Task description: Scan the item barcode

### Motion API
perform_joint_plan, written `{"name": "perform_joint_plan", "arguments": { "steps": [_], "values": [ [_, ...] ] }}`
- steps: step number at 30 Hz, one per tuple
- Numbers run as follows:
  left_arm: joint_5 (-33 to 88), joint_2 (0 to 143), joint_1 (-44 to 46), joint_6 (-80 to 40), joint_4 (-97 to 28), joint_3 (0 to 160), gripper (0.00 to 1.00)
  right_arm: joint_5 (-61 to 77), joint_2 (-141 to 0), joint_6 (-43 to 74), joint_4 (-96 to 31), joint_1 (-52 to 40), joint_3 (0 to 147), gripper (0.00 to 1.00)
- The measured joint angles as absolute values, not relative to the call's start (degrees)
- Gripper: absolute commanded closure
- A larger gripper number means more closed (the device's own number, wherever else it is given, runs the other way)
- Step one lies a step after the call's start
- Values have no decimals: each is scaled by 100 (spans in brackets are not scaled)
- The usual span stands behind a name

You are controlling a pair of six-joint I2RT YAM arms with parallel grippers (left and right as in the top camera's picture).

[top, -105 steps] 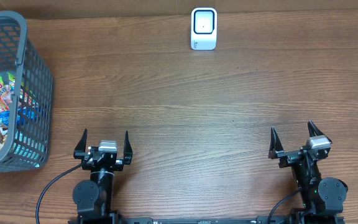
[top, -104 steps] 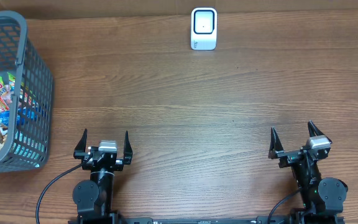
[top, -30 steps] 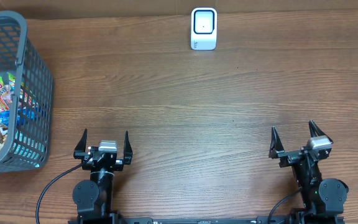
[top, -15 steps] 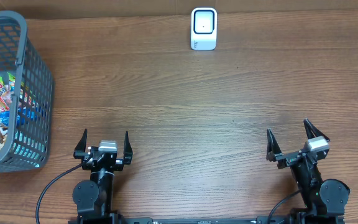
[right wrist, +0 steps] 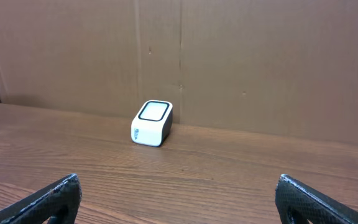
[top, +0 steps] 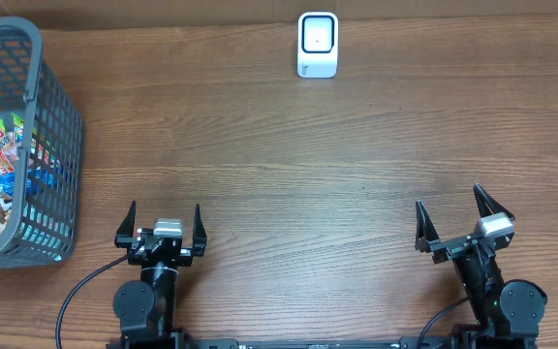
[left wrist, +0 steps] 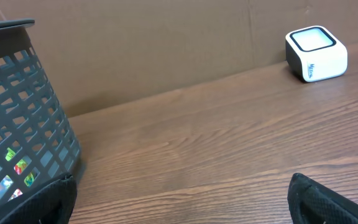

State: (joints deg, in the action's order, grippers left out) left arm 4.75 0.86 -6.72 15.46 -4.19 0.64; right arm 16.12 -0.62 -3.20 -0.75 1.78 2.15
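A white barcode scanner (top: pixel 318 44) with a dark-framed pale window stands at the far edge of the wooden table, also seen in the left wrist view (left wrist: pixel 316 53) and the right wrist view (right wrist: pixel 152 123). Colourful snack packets (top: pixel 3 155), the items, lie inside a grey mesh basket (top: pixel 61 126) at the far left. My left gripper (top: pixel 165 209) is open near the front edge, right of the basket, with nothing between its fingers (left wrist: pixel 182 186). My right gripper (top: pixel 449 202) is open at the front right, holding nothing (right wrist: pixel 178 183).
The basket wall (left wrist: pixel 17 93) rises close on the left of the left gripper. A brown cardboard wall (right wrist: pixel 229 56) closes off the table behind the scanner. Bare wood lies between both grippers and the scanner.
The right gripper has shifted slightly to the left and turned a little. The left gripper, basket and scanner have not moved.
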Motion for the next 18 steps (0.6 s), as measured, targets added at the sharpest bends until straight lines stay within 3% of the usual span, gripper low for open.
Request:
{"name": "perform_joint_plan", "arguments": {
  "steps": [18],
  "values": [
    [565,86,-672,1546,-340,49,0,1610,-62,-318,-91,178,215,0]
  ]
}}
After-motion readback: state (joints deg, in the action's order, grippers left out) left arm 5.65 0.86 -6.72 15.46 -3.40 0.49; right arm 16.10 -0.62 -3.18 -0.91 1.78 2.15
